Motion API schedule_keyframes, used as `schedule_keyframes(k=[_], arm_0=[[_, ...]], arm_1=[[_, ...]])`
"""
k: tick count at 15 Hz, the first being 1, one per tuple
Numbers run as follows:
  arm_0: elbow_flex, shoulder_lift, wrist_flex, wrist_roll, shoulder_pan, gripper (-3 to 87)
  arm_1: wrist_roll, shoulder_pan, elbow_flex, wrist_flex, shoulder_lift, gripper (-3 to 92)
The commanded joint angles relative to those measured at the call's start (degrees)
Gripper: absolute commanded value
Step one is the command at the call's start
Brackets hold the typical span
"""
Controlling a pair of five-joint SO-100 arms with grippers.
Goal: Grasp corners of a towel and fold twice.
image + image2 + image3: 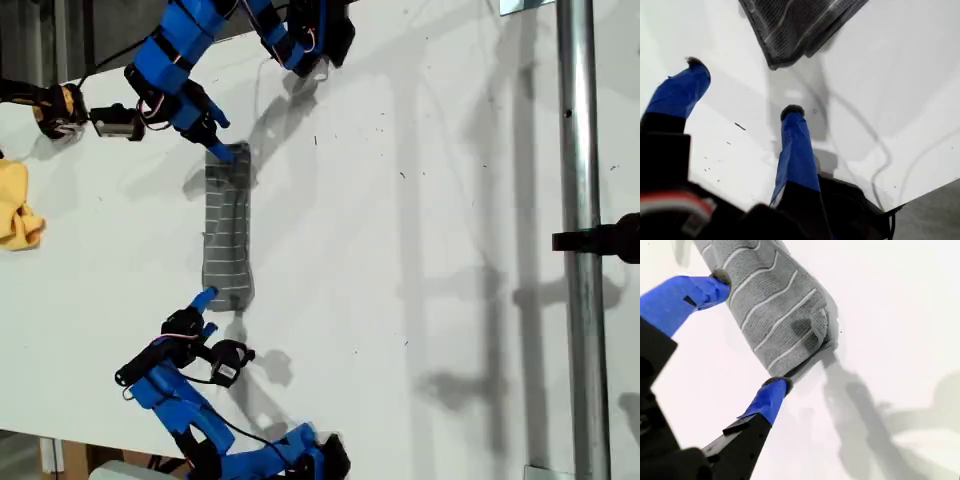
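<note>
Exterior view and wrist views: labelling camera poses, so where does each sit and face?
Exterior view: overhead, facing down on the white table; both blue arms show.
First wrist view: on my first claw, looking past open fingers at the grey striped cloth towel, its end.
Second wrist view: on my second claw, open astride a towel end.
Shared: the towel, in all three.

text: none legible | labels: none | brands: none | numbers: none | signs: none
</note>
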Motion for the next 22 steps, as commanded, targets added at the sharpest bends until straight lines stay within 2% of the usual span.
schedule_keyframes(k=[1, 3, 6, 8, 9, 12, 14, 16, 18, 22], arm_0=[[6.68, 15.21, 0.0, -2.81, -0.26, 33.9], [20.83, 28.56, -4.31, -5.45, 1.49, 34.1], [49.13, 55.2, -15.91, -10.72, 7.03, 31.3], [68.73, 73.74, -22.68, -14.15, 10.9, 16.9], [76.73, 80.86, -23.82, -16.79, 11.69, 8.8], [96.94, 105.91, -28.13, -21.09, 16.0, -1.2], [106.96, 129.73, -23.91, -21.09, 16.44, -2.3], [110.48, 129.55, -25.75, -22.76, 17.23, -0.9], [113.91, 129.55, -27.86, -23.82, 19.78, 1.6], [116.37, 129.55, -28.83, -24.79, 21.97, 1.8]], arm_1=[[2.55, 3.96, 1.76, 3.08, 15.21, 31.6], [8.7, 3.96, 8.0, 2.11, 25.84, 31.5], [17.75, 0.88, 19.51, -2.2, 36.04, 31.0], [21.53, -1.93, 25.93, -4.83, 43.15, 29.9], [23.99, -3.25, 29.27, -5.71, 45.97, 29.7], [30.41, -8.44, 37.88, -8.88, 51.15, 29.1], [32.26, -9.58, 41.48, -8.44, 54.4, 30.6], [31.38, -7.56, 41.57, -9.76, 52.29, 35.1], [26.37, -2.64, 39.73, -13.1, 45.7, 37.2], [9.58, 7.82, 34.63, -25.58, 24.96, 39.7]])
